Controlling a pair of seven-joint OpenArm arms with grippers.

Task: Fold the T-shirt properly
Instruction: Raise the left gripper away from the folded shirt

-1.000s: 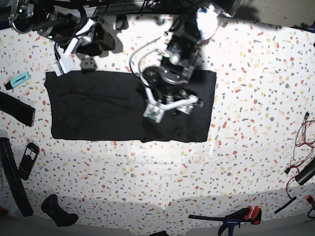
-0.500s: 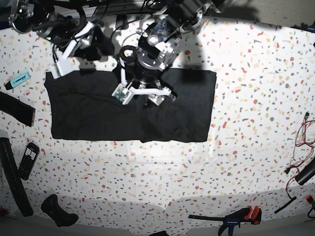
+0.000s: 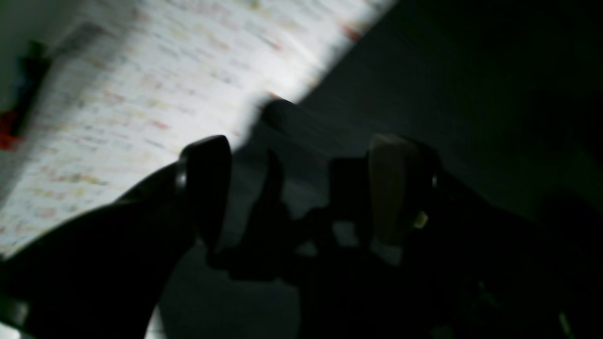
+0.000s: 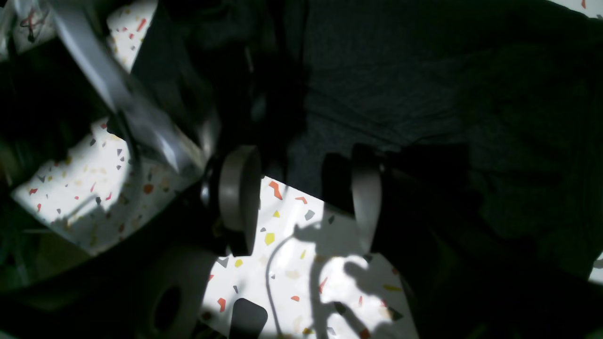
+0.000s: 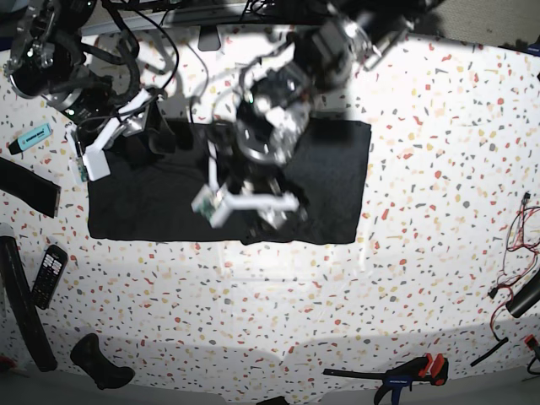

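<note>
since the earlier frame the left claw (image 5: 253,202) has swung nearer over the t-shirt (image 5: 152,198), spread, empty. right claw (image 4: 301,197) spread at the far-left edge; next, pinch there.

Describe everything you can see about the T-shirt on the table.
The T-shirt is dark charcoal cloth, plain on the side showing, folded into a wide rectangle lying flat on the speckled table. Soft creases cross it. No print, collar or sleeves show. Both arms hang over it; neither touches the cloth.
</note>
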